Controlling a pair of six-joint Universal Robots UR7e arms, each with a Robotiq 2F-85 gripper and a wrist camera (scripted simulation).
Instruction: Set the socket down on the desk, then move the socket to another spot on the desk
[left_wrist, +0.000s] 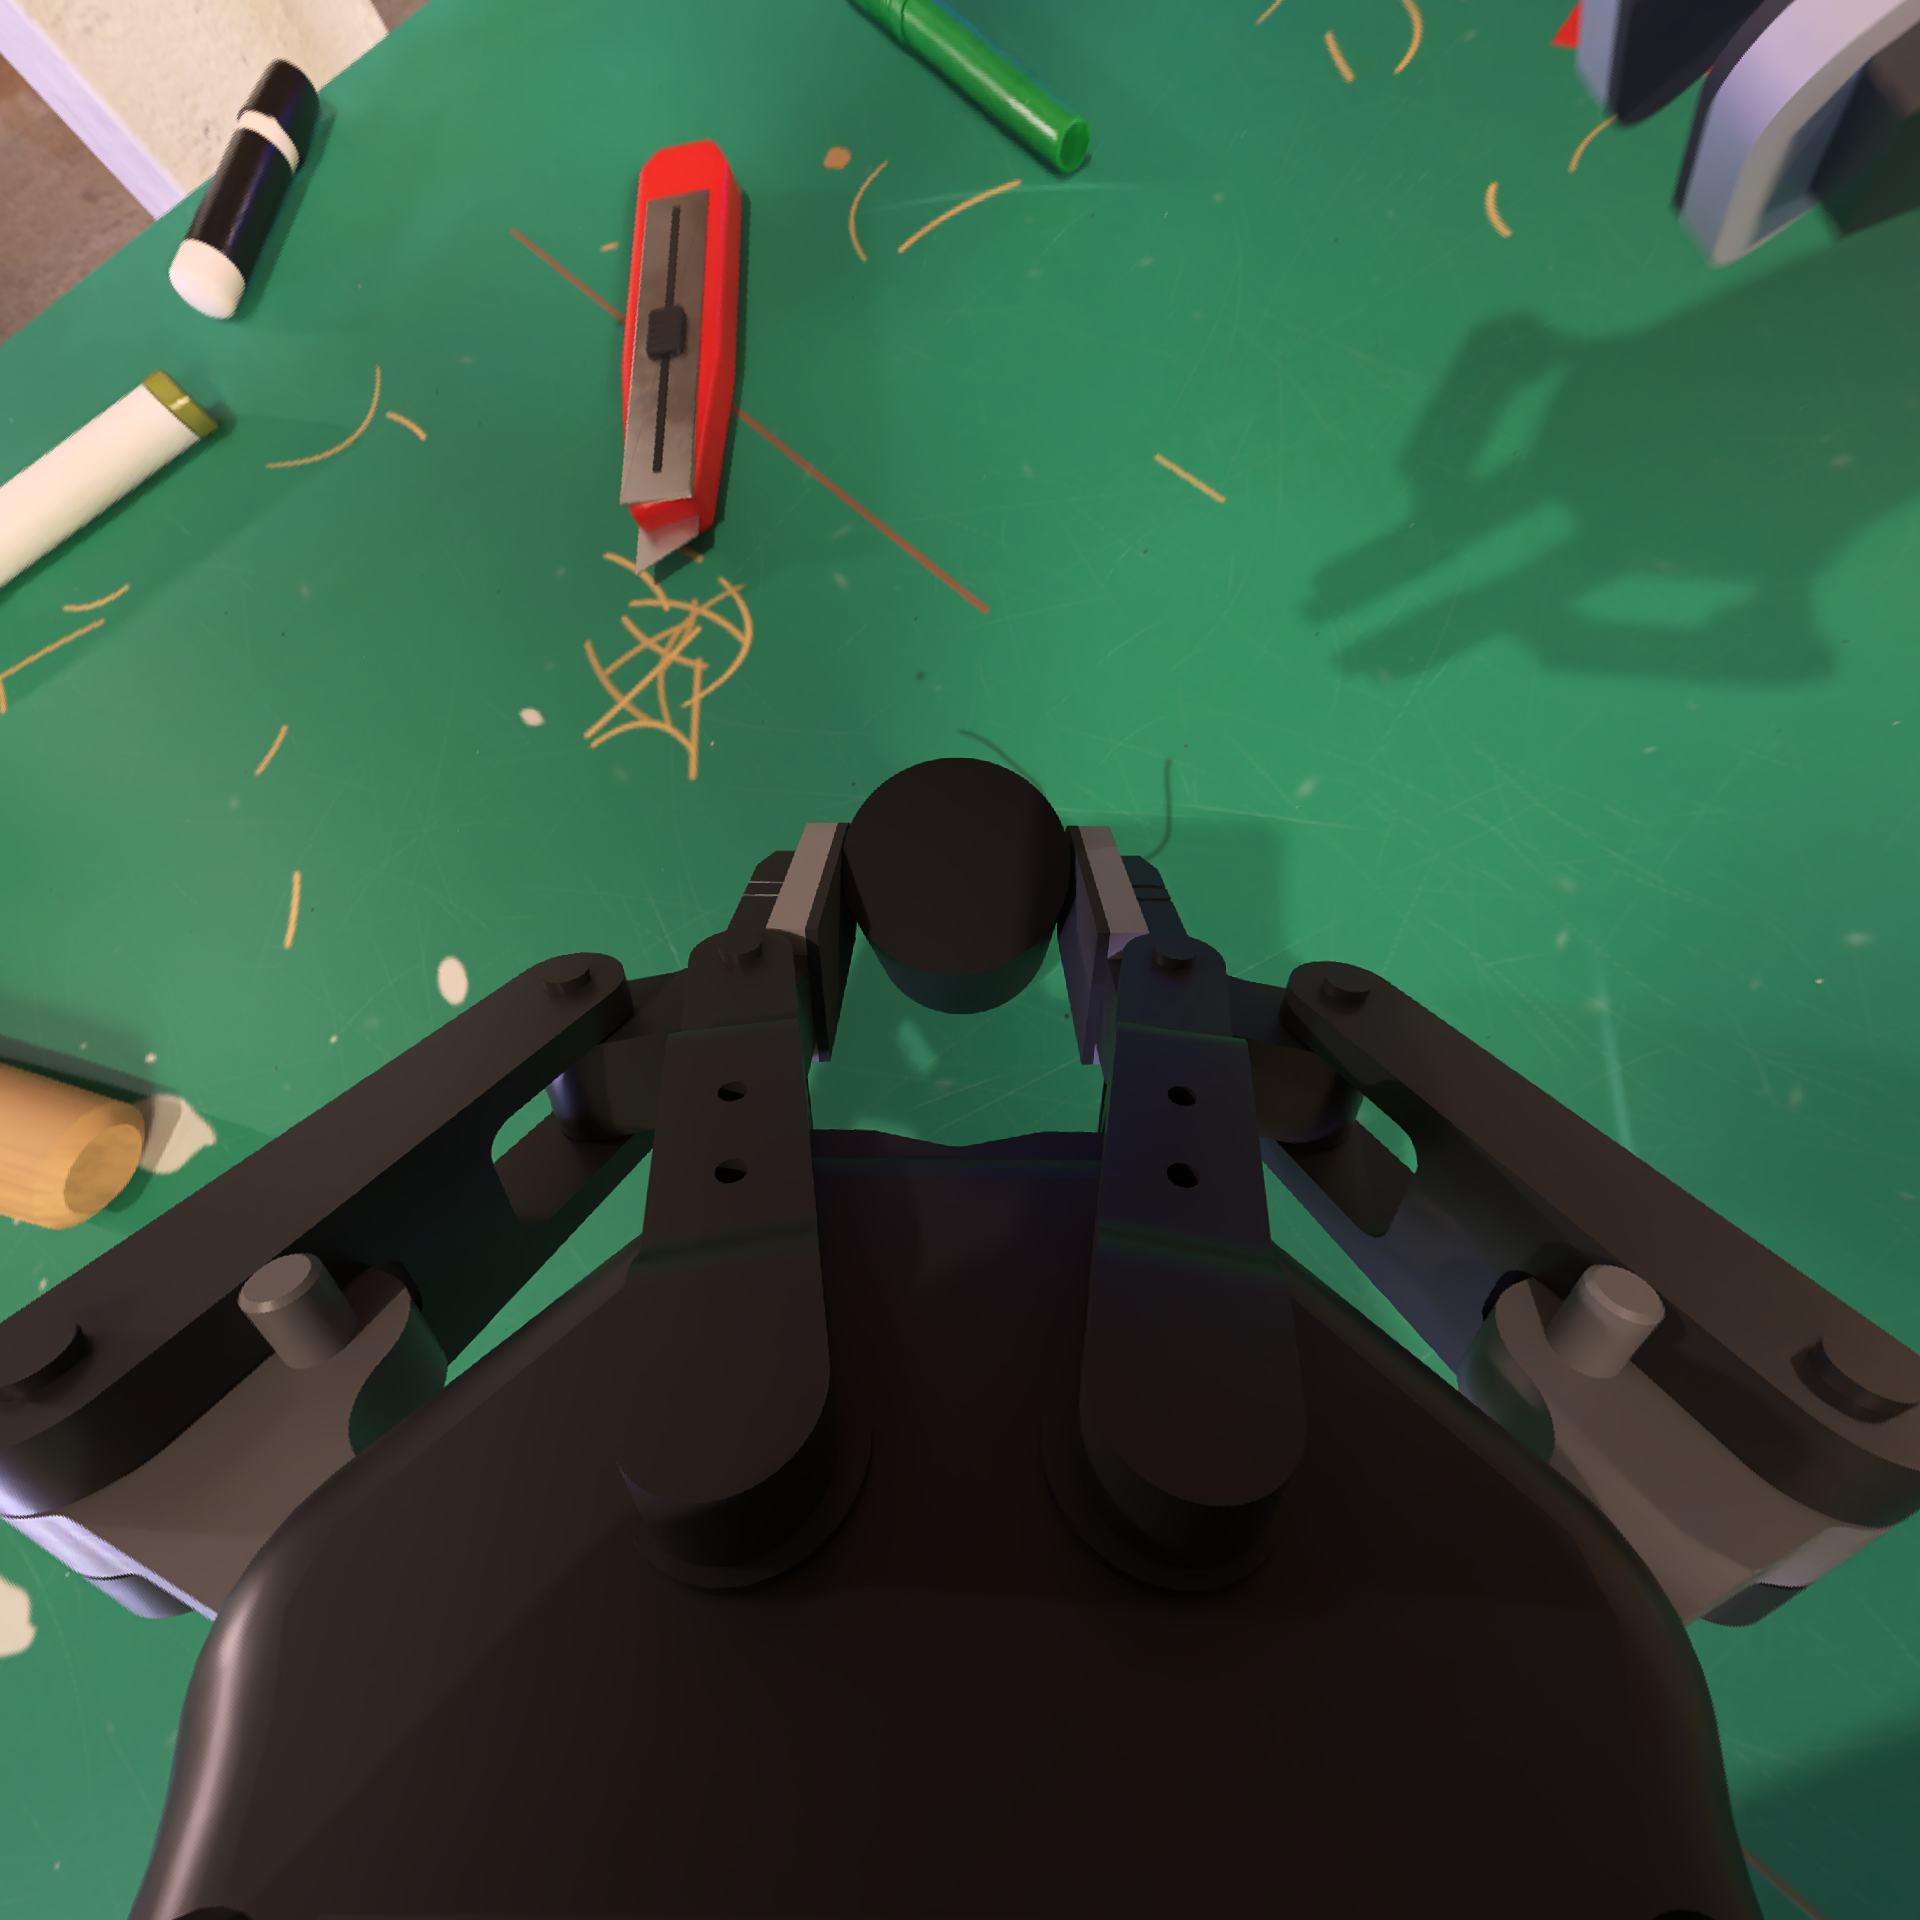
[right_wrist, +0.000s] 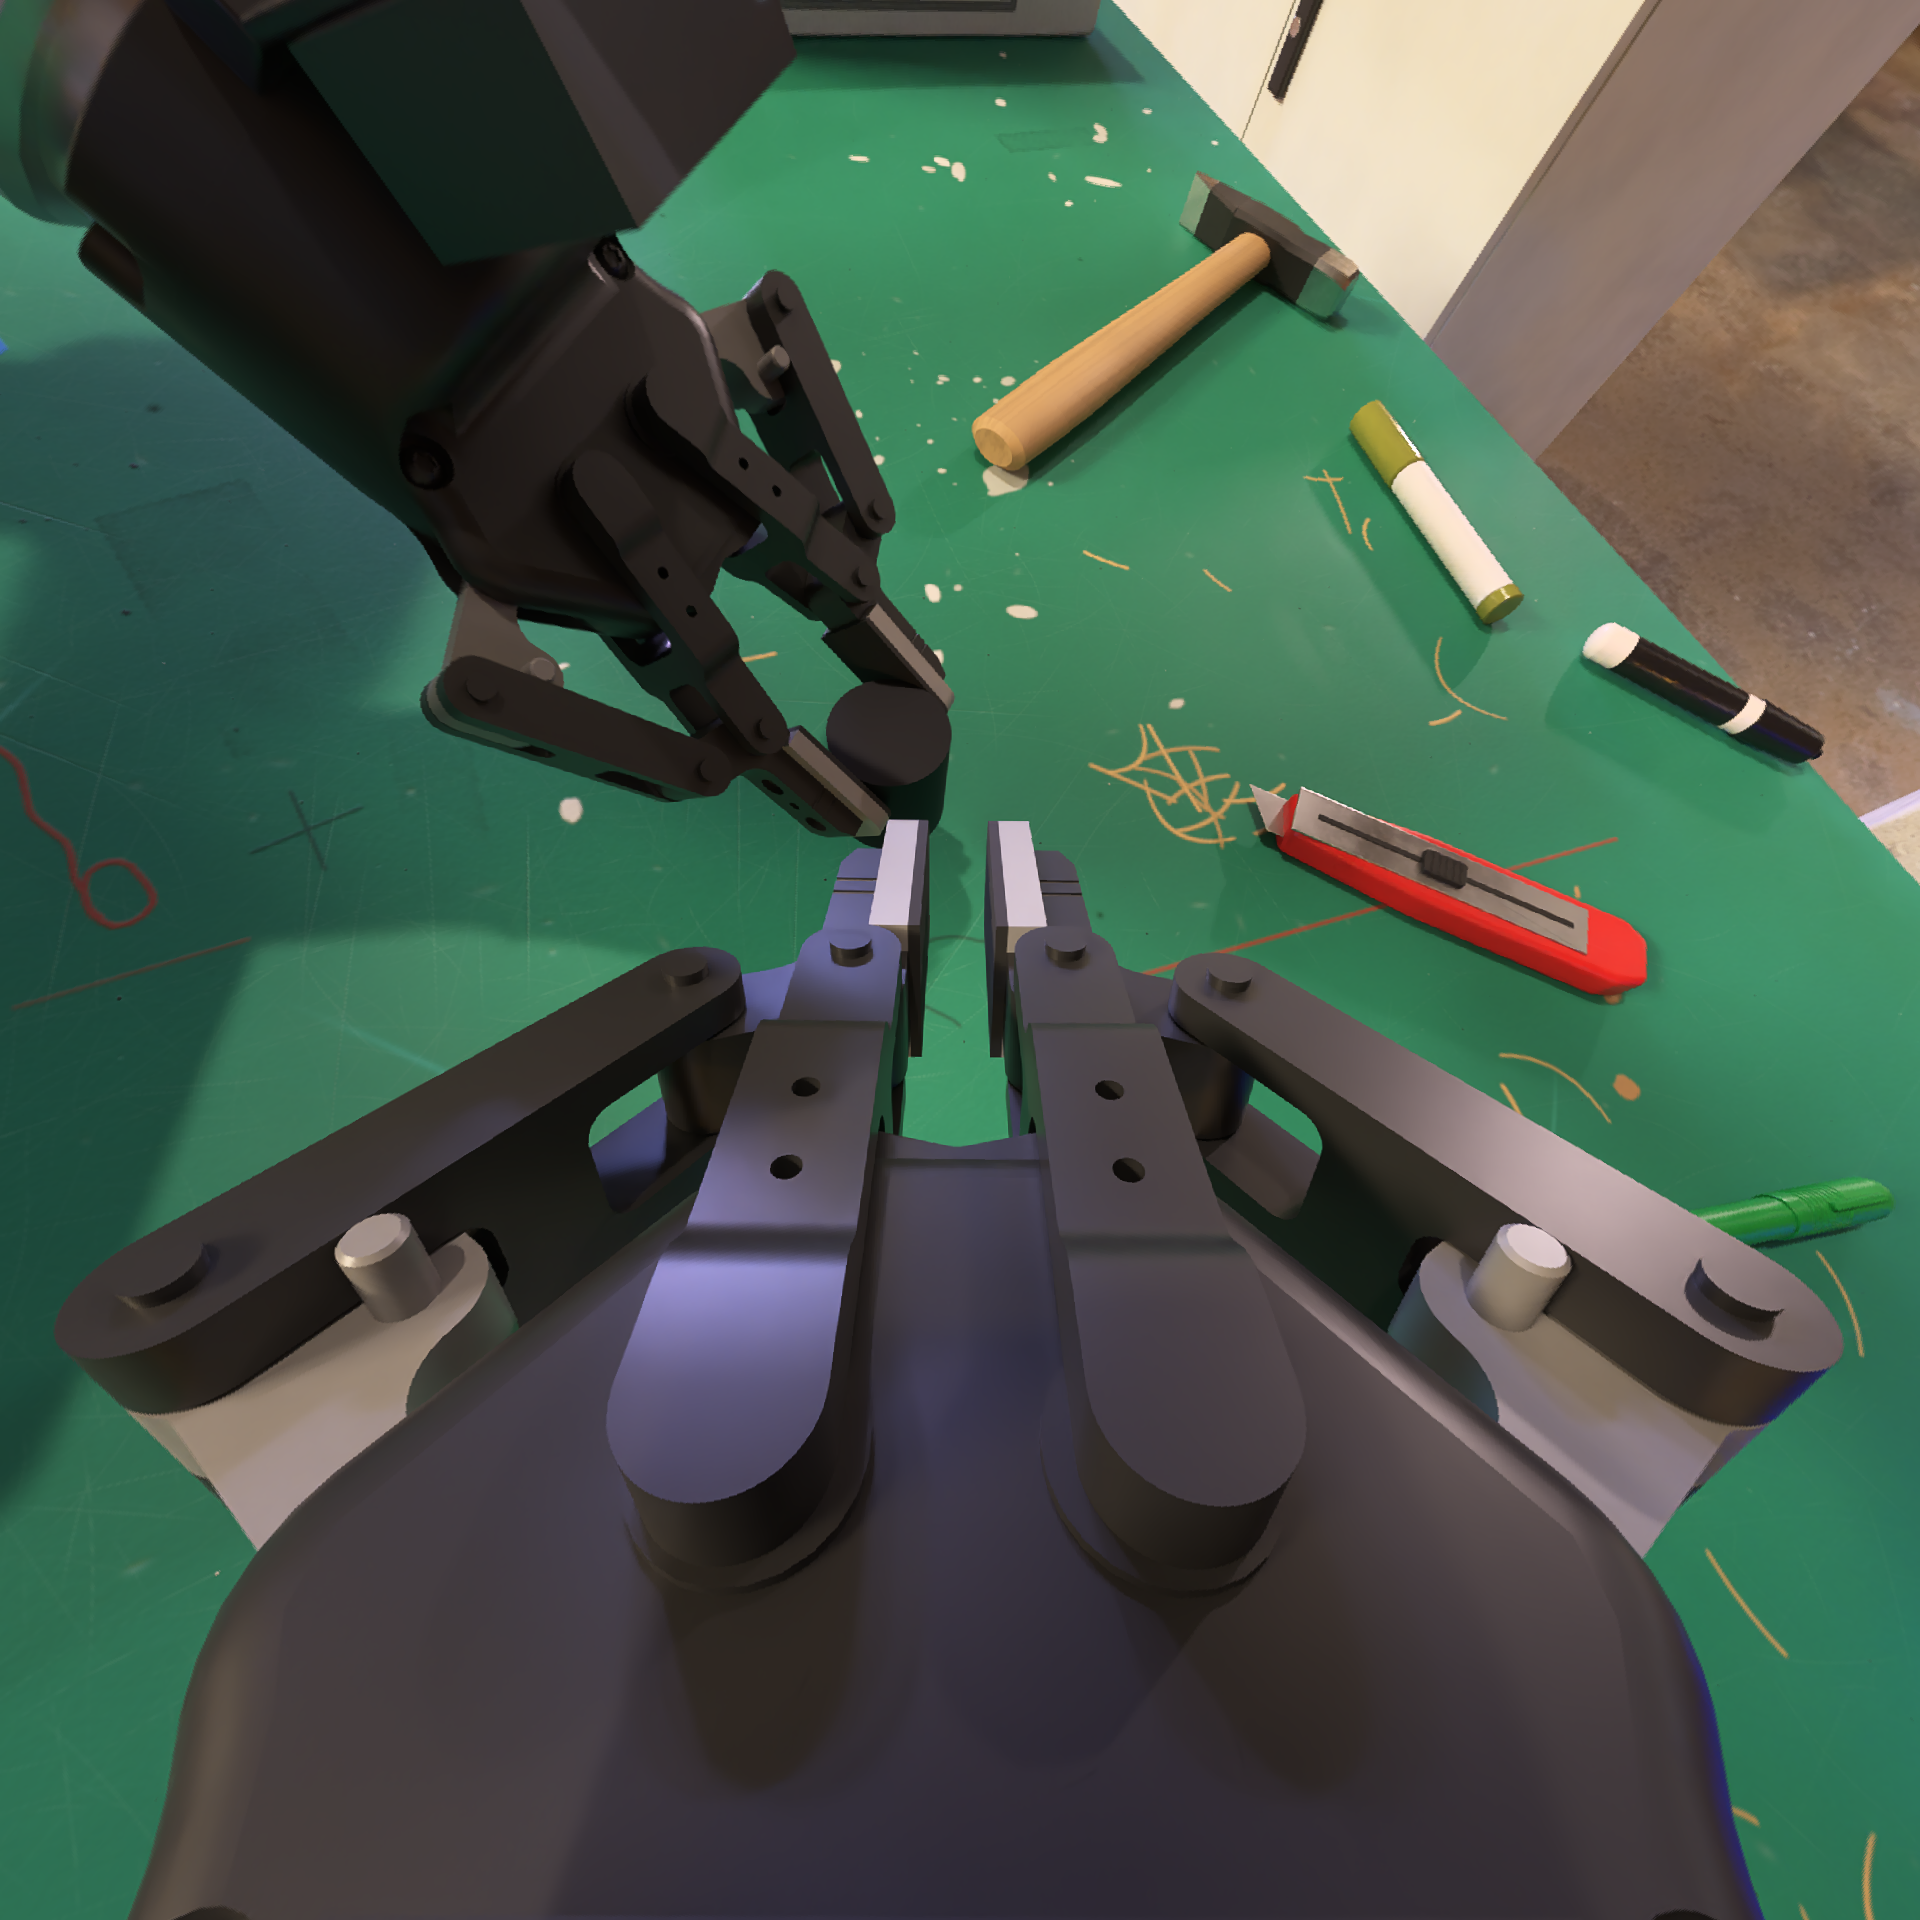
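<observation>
Left gripper is clamped on the socket, a short, matt black cylinder with a flat end, pinched across its round sides by the two pads. From the right wrist view the socket sits low over the green table, and I cannot tell whether its base touches yet. To finish the set-down well, I would lower straight until the flat base bears fully, then part the fingers evenly so the round body is not nudged into rolling or tipping. Right gripper hangs just beside it, nearly closed and holding nothing; it should keep clear, since its fingertips are close to the left one's.

Farther out lie a red utility knife with a grey metal slider, a green marker, a black marker, a white marker and a wooden-handled hammer with a steel head. Thin tan shavings and pale flecks litter the scuffed mat.
</observation>
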